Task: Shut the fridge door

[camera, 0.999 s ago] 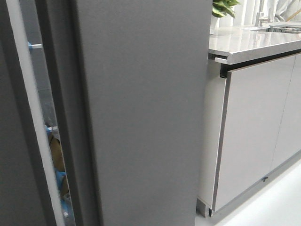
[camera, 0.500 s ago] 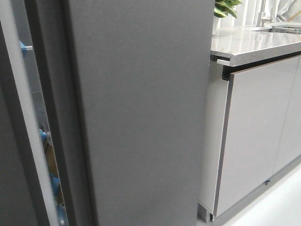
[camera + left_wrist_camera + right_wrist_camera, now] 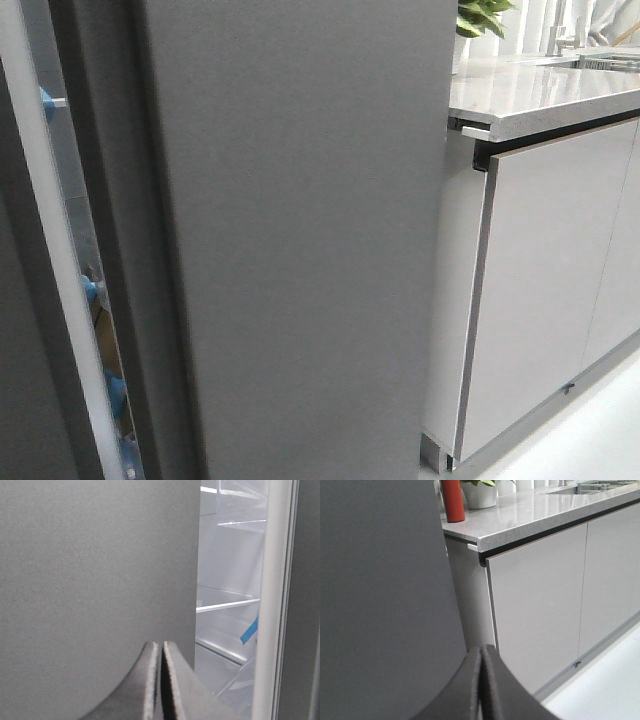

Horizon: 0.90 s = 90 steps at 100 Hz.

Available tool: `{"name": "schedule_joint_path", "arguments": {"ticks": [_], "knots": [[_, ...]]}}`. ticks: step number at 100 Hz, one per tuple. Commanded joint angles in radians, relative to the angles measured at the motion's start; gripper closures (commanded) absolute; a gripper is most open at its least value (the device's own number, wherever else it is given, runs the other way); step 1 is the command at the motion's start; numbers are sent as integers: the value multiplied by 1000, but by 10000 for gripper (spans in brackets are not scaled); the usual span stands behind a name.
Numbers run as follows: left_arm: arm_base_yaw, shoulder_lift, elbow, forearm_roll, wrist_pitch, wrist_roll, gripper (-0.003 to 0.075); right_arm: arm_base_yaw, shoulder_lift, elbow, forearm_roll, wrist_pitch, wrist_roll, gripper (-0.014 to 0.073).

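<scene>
The fridge door [image 3: 18, 380] is a dark-grey panel at the far left of the front view, edged by a white lining strip [image 3: 55, 260]. It stands ajar: a narrow gap shows door bins with blue tape [image 3: 92, 290]. In the left wrist view the door [image 3: 306, 605] and its white strip [image 3: 275, 605] lie beside the lit fridge shelves [image 3: 227, 605]. My left gripper [image 3: 159, 646] is shut and empty, close against a flat dark-grey panel [image 3: 95, 580]. My right gripper [image 3: 483, 650] is shut and empty beside the fridge side wall [image 3: 380, 605].
The broad dark-grey fridge side wall [image 3: 300, 250] fills the middle of the front view. To its right stand glossy light-grey cabinet doors [image 3: 540, 290] under a stone countertop [image 3: 540, 95] with a plant [image 3: 482, 15]. A red bottle [image 3: 453, 500] stands on the counter. The pale floor [image 3: 590, 440] is at lower right.
Over the first half second the door's white strip and the side wall's edge slid a little left and the cabinet a little right. Since then almost nothing has moved.
</scene>
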Motion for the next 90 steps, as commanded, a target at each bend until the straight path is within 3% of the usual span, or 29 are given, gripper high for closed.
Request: {"name": "schedule_joint_path", "arguments": {"ticks": [1, 14, 38, 65, 75, 90], "knots": [[-3, -10, 35, -4, -73, -2, 740, -4, -18, 19, -3, -137, -3, 639], [-3, -10, 35, -4, -73, -2, 740, -4, -14, -23, 124, -127, -3, 639], [-3, -10, 35, -4, -73, -2, 740, -4, 59, -245, 163, 94, -3, 639], [-3, -10, 35, -4, -73, -2, 740, -4, 300, -529, 269, 336, -10, 639], [-3, -10, 35, -4, -73, -2, 740, -4, 399, -634, 335, 377, -102, 639], [-3, -10, 35, -4, -73, -2, 740, 15, 563, -743, 574, 415, -398, 639]]}}
